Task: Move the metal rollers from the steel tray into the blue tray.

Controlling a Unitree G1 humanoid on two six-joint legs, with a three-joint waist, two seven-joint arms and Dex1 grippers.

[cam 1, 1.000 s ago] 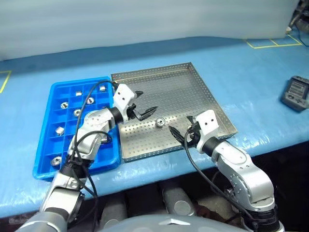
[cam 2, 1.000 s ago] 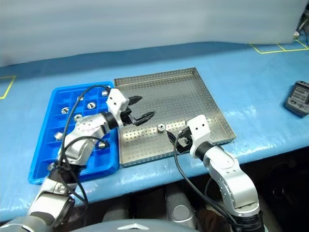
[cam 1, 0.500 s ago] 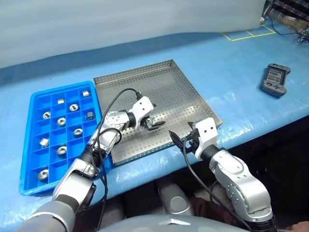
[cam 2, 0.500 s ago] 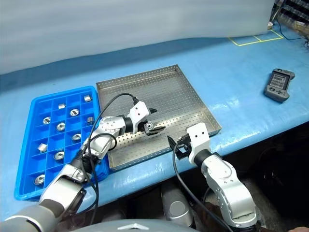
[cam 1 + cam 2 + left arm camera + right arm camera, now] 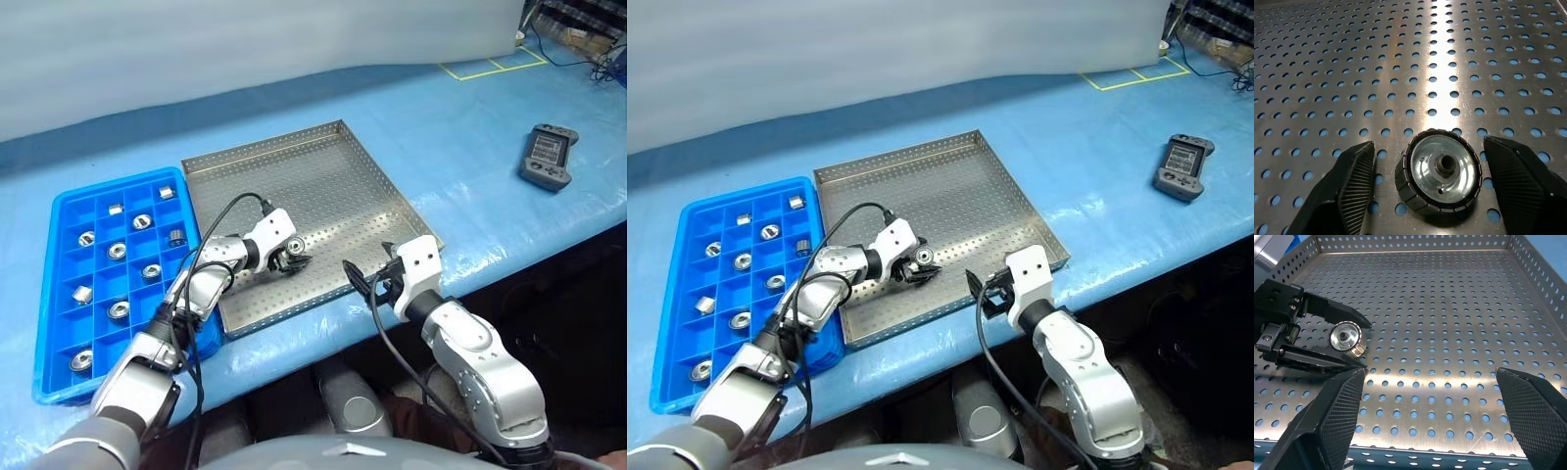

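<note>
Nearest, the right gripper [image 5: 364, 281] hovers over the front edge of the steel tray [image 5: 372, 166], its fingers spread wide and empty. Just beyond, the left gripper [image 5: 1426, 183] is down on the tray's dotted floor, its two fingers [image 5: 1354, 176] set either side of the last roller [image 5: 1439, 176] with a small gap each side, not yet clamped. Farther left, the blue tray [image 5: 59, 211] holds about nine rollers [image 5: 118, 251] in separate compartments. By the look of it, one roller remains to move.
</note>
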